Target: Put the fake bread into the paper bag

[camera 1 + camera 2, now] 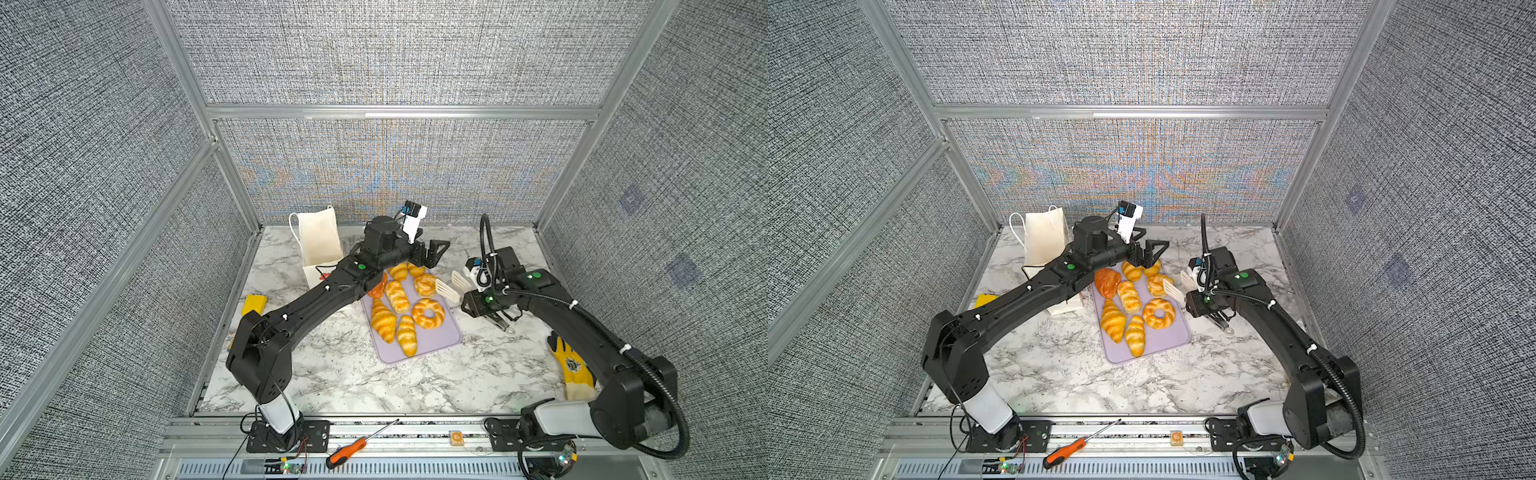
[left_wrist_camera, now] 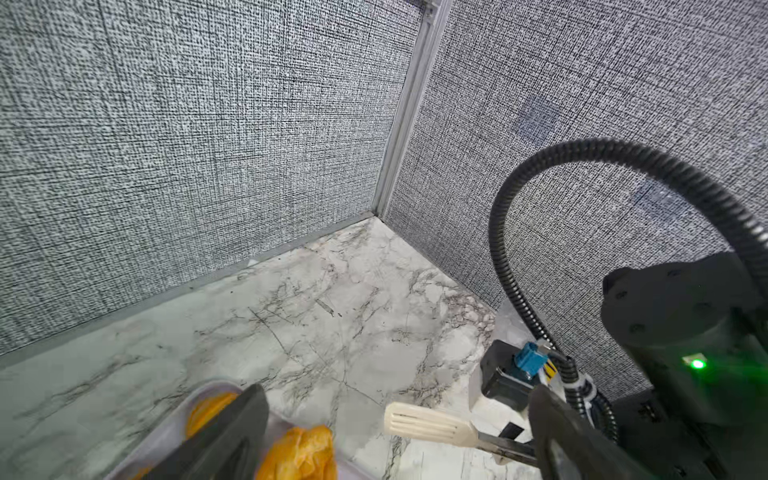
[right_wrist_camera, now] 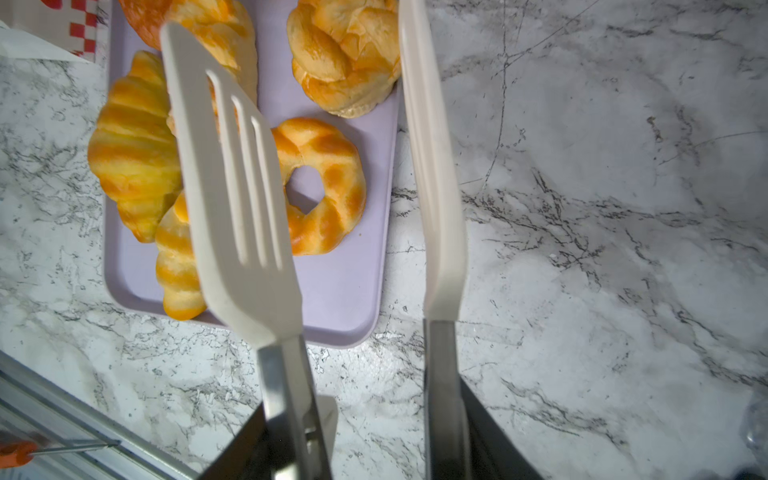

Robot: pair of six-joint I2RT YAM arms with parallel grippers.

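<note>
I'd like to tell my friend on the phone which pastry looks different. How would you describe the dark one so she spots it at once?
Find the lavender tray in the middle of the marble table, loaded with glossy golden-yellow pastries. At its far corner, on the side toward the white paper bag, lies the reddish-brown croissant: the only dark, red-toned piece among them.

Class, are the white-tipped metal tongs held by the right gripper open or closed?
Open: the white-tipped metal tongs have both blades well apart, clamping nothing.

Marble table (image 1: 353, 382) bears lilac tray (image 1: 436, 343), paper bag (image 1: 318, 241), yellow glove (image 1: 575, 370).
</note>
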